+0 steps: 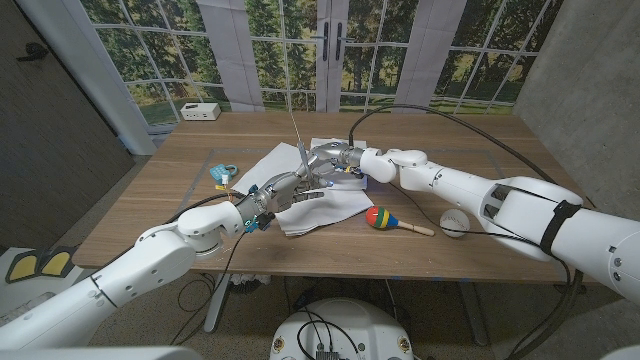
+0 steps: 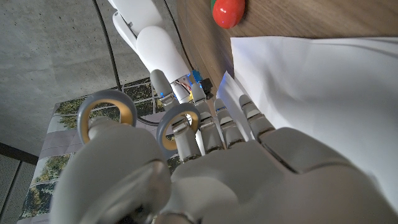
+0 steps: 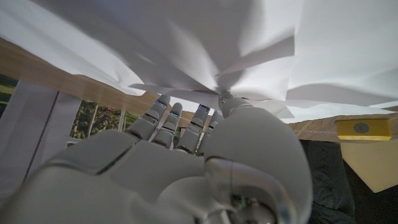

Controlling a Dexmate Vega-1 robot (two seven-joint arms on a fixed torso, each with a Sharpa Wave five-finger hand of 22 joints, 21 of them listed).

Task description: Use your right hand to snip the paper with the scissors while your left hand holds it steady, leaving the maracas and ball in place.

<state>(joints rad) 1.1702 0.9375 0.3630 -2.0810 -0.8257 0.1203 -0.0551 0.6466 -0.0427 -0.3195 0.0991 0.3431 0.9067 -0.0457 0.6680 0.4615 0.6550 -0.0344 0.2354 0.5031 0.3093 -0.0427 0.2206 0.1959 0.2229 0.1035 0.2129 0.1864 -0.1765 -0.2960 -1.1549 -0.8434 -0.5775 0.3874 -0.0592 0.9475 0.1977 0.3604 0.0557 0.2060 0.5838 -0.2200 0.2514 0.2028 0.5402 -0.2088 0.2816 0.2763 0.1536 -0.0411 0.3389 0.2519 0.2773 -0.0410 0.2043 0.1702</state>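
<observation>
paper [image 1: 318,205]: white sheets, crumpled, mid-desk [image 1: 150,215], between the two hands.
scissors [image 1: 303,160]: above the paper's far side, blades pointing up and away; grey loops with gold lining show in the left wrist view, at the left hand's fingers [image 2: 214,124].
left hand [image 1: 285,190]: above the paper's near-left part, fingers seemingly through or against the loops; grip uncertain.
right hand [image 1: 335,160]: just beside the scissors, fingers curled at the paper; hold cannot be told.
maracas [image 1: 385,219], ball [image 1: 454,223]: right of paper, apart.
</observation>
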